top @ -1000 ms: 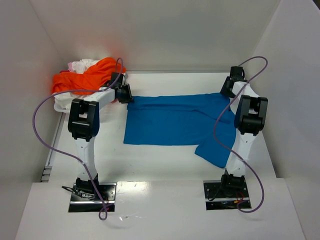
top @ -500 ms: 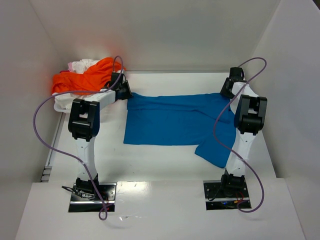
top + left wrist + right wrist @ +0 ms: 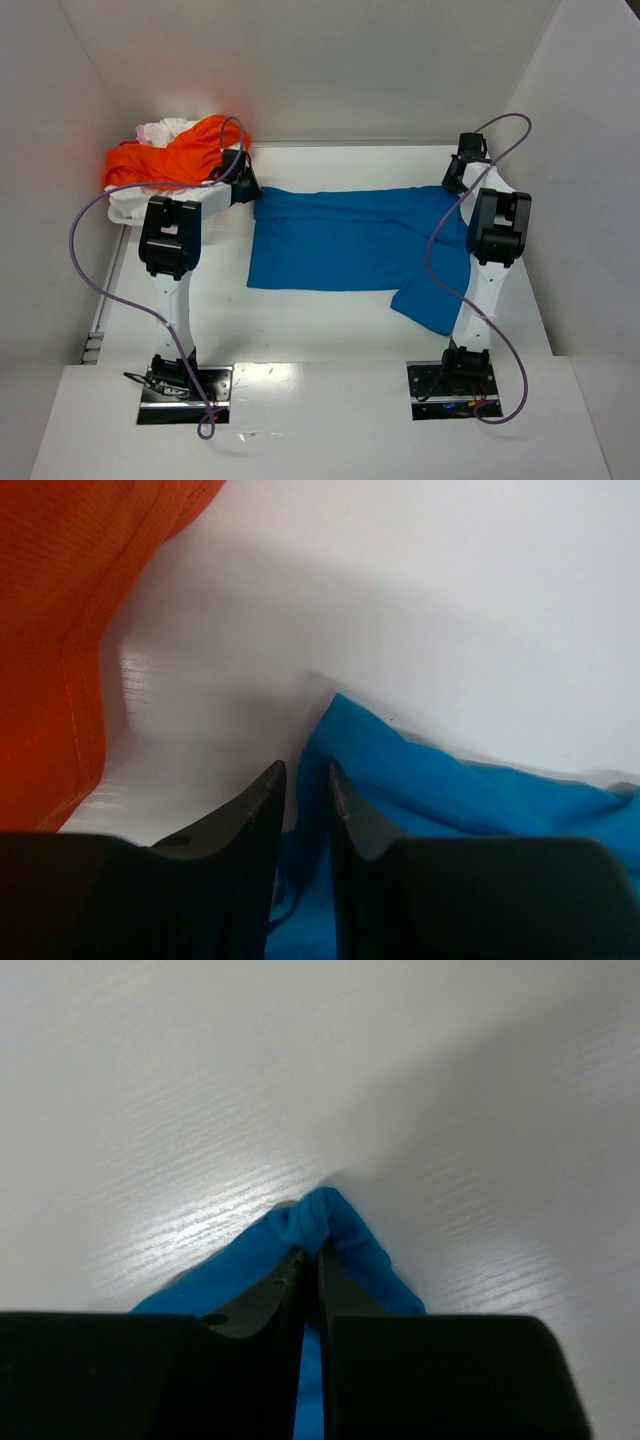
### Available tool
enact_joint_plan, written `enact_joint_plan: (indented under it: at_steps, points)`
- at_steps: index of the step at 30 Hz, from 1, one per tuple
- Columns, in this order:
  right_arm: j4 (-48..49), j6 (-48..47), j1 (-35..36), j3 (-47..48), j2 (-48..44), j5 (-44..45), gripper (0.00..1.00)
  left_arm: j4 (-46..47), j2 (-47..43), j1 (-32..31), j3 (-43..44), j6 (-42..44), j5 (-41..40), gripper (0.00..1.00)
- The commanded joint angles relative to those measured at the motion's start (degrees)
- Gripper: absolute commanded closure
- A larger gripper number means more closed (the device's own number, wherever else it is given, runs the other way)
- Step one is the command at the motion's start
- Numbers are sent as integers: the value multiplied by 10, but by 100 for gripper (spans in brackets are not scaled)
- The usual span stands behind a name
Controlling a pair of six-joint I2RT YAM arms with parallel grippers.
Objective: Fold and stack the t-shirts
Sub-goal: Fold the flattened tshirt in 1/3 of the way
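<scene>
Blue t-shirt (image 3: 350, 240) is spread wide across the middle of the table (image 3: 330, 325), stretched between the 2 arms, its far edge drawn into a fairly straight line. On the right side 1 flap of it juts toward the near edge, just beside the right arm.

Left tool (image 3: 250, 186) sits at the far left corner of the blue t-shirt. From the left wrist, the left tool (image 3: 303, 772) has its 2 fingers (image 3: 255, 810) drawn close, only a thin slit between them, and blue cloth shows in that slit lower down. It is closing on the blue t-shirt (image 3: 450, 790), and the corner peak pokes out just past the fingertips onto the table (image 3: 400, 580).

Right tool (image 3: 456, 178) is at the far right corner. From the right wrist, the right tool (image 3: 310, 1256) is pressed together on a bunched tip of the blue t-shirt (image 3: 335, 1222), and the little knot of cloth sticks out right at the fingertips, low over the table (image 3: 200, 1060).

Over at the far left corner, the orange t-shirt (image 3: 170, 158) lies heaped and crumpled just beside the left tool. White t-shirts (image 3: 165, 130) peek out behind and beneath it. The left wrist view catches the orange t-shirt (image 3: 50, 630) along its left edge, apart from the blue one, with bare table between them.
</scene>
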Motion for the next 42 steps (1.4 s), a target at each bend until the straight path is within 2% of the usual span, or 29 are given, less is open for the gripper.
enact_joint_plan:
  at_steps: [1, 3, 7, 21, 23, 25, 26, 27, 31, 33, 37, 42]
  points:
    - [3, 1, -4, 39, 13, -4, 91, 16, 7, 4, 16, -14, -4, 70]
    - [3, 1, -4, 45, 13, -4, 97, 22, 12, 4, 16, -14, 1, 77]
    - [-3, 1, -4, 51, 8, 14, 97, 22, 13, 4, 16, -14, 1, 86]
    - [13, 13, -38, 63, -36, 21, 99, 27, 18, 4, 27, -19, -10, 91]
    - [13, 13, -38, 63, -36, 21, 96, 27, 18, 4, 27, -19, -10, 91]
    - [13, 13, -38, 63, -31, 15, 92, 27, 18, 4, 27, -9, 7, 86]
    - [13, 13, -38, 63, -31, 1, 92, 27, 18, 4, 27, -8, 16, 77]
    - [13, 13, -38, 63, -31, -7, 90, 27, 18, 4, 33, -2, 25, 60]
    - [13, 13, -38, 63, -20, -36, 84, 27, 5, 4, 43, 12, 78, 29]
    - [13, 13, -38, 63, -19, -43, 82, 27, -13, 4, 43, 25, 94, 25]
    - [13, 13, -38, 63, -19, -49, 81, 27, -33, 4, 56, 37, 139, 24]
    - [18, 13, -38, 74, -19, -54, 81, 21, -50, -25, 49, 64, 200, 29]
